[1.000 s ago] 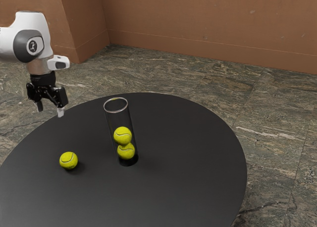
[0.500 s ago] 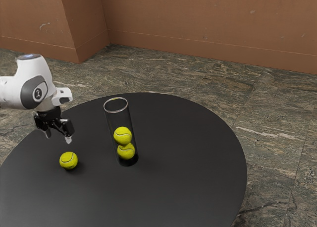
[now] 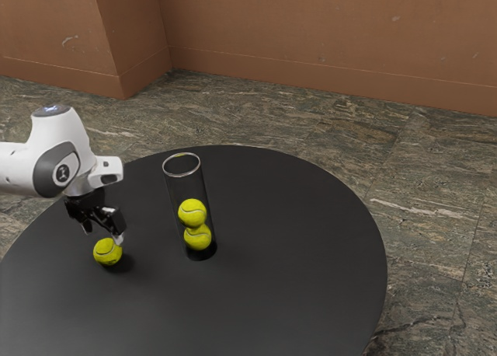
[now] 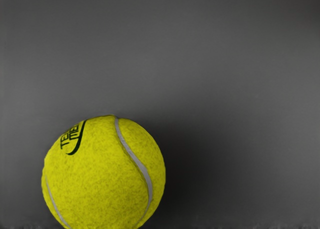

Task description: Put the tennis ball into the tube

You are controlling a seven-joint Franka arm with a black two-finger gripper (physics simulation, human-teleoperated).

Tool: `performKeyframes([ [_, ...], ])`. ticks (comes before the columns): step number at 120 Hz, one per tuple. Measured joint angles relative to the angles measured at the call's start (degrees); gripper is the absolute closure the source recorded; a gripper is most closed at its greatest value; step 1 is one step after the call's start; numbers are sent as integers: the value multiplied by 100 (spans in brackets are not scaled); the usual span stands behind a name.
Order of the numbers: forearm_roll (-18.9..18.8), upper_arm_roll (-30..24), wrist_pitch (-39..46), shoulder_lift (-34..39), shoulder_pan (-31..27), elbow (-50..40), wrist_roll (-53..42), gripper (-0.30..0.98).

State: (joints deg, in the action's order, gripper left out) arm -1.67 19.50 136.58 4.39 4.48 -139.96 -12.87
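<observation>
1. The gripper has its jaws spread open.
2. The loose tennis ball rests on the table, just below the jaws.
3. Near it, the clear tube stands with two other balls inside.

Seeing soft, even light on the wall, catching a pale glint on the tube, and now spotting a soft, dark shadow beside the ball in both views.
</observation>
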Motion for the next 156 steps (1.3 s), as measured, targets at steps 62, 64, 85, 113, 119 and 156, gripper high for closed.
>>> performKeyframes([
  [62,-355,223,-191,-71,28,35,-36,0],
  [64,-366,237,-206,-114,16,71,-37,0],
  [85,-385,272,-292,-625,-103,418,-51,0],
  [113,-202,268,-351,-676,62,561,-63,0],
  [119,-97,266,-356,-676,97,547,-65,0],
  [156,199,258,-266,-1110,46,546,-74,0],
])
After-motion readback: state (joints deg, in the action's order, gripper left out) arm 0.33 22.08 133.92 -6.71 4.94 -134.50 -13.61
